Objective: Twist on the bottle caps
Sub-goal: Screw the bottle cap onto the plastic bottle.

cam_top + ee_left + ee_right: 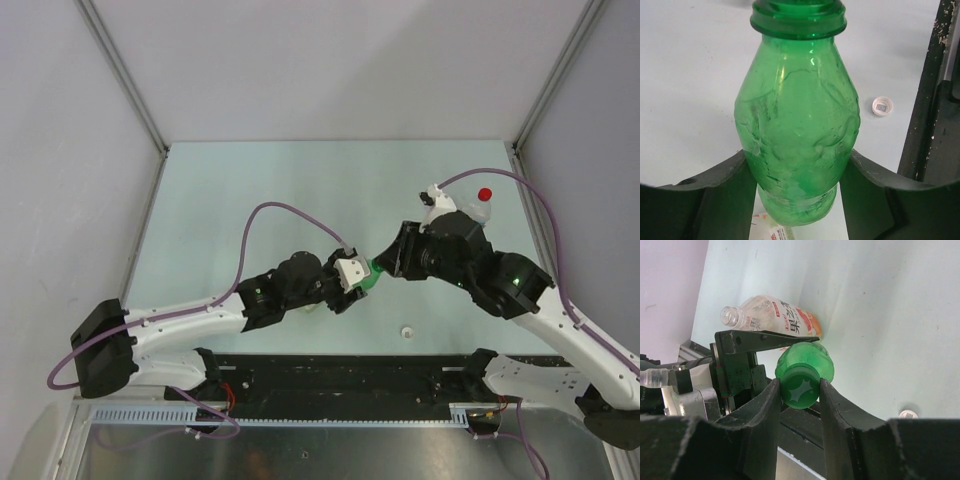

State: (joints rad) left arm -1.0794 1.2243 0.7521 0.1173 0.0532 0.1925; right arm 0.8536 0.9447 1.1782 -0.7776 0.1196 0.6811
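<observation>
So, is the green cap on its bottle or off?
On: the green cap sits on the green bottle, pinched by the right gripper. Tightness: cannot tell.

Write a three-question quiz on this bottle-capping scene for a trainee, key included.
1. True or false: the white cap lies loose on the table.
2. The right gripper is shut on: A) the white cap; B) the green cap; C) nothing.
3. Fill in: the left gripper grips the body of the green ___.

Key: 1. True. 2. B. 3. bottle (the green bottle).
</observation>
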